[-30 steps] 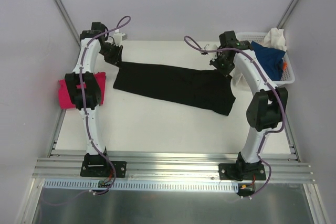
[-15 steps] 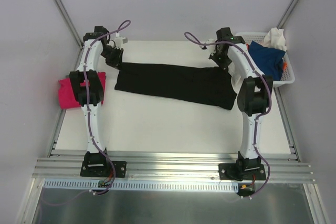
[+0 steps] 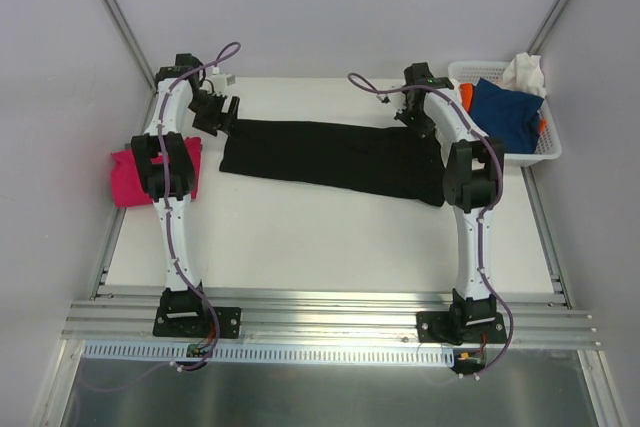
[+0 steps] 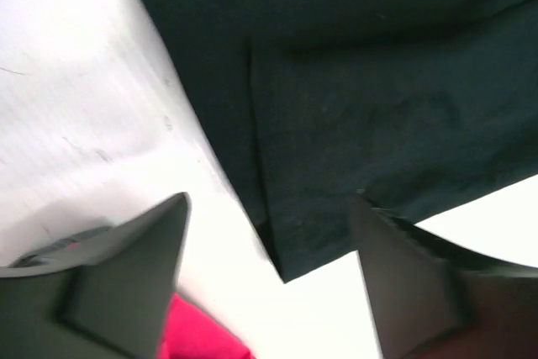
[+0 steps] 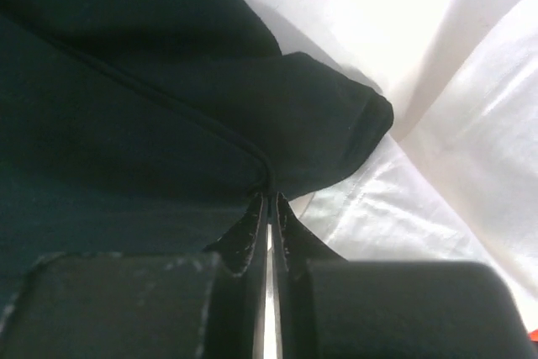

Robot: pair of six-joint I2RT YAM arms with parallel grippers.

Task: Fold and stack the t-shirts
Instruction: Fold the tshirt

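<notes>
The black t-shirt (image 3: 330, 157) lies as a long folded band across the table's far half. My left gripper (image 3: 218, 115) hovers open over its left end. In the left wrist view the black t-shirt (image 4: 378, 107) has its corner lying free between the spread fingers of my left gripper (image 4: 269, 203). My right gripper (image 3: 418, 119) is at the band's right far end. There my right gripper (image 5: 269, 195) is shut, pinching a seamed edge of the black t-shirt (image 5: 126, 124). A pink t-shirt (image 3: 125, 179) sits folded at the table's left edge, partly under the left arm.
A white lattice basket (image 3: 553, 147) at the far right holds a blue t-shirt (image 3: 508, 107), an orange t-shirt (image 3: 466, 97) and a white t-shirt (image 3: 525, 72). White cloth (image 5: 420, 208) shows beside the black edge. The pink t-shirt (image 4: 197, 334) lies just beyond the left fingers.
My left gripper has opened and let go of the black t-shirt's left end. The right arm has carried its end farther back and left, drawing the band straighter.
</notes>
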